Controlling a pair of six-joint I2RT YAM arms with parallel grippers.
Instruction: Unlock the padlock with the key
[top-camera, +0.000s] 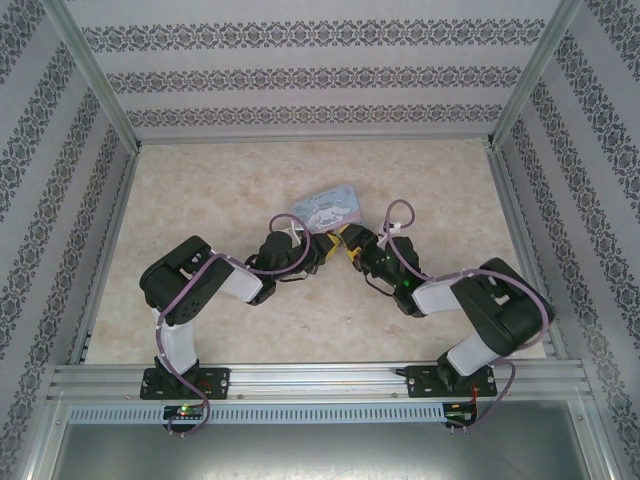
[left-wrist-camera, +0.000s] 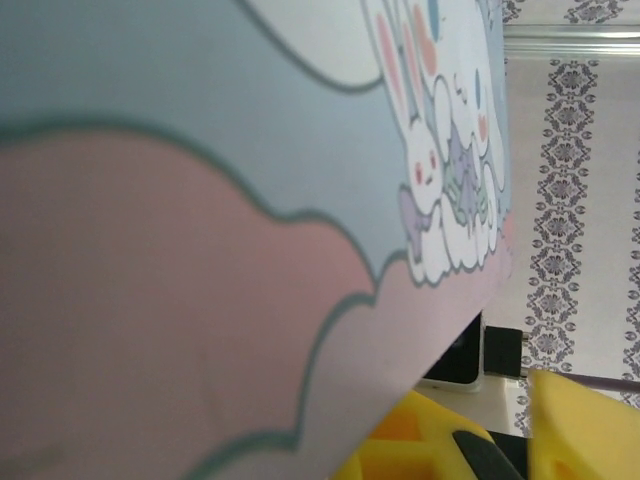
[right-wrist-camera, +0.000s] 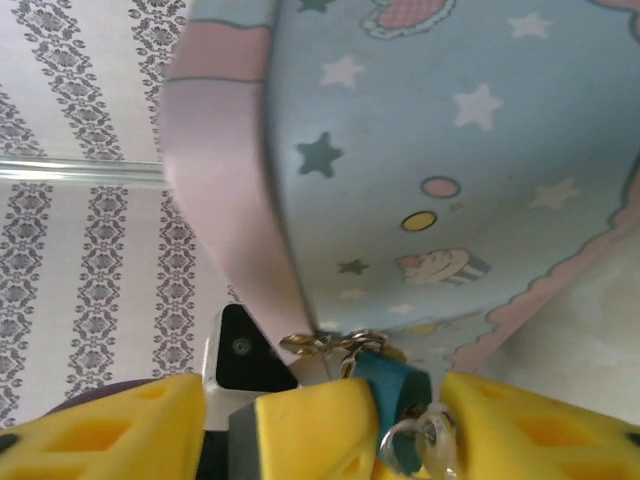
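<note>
Right wrist view: right gripper (right-wrist-camera: 405, 405) sits spread around the key (right-wrist-camera: 424, 450), left gripper (top-camera: 322, 247) pinched shut, so the key might drop.

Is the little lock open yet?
Not yet, I think. Done: the left tool and right tool are at the tin, and the key sits right by the padlock. In hand: the right tool holds nothing. Still to do: the padlock hangs on the clasp, no sign it's open.
</note>
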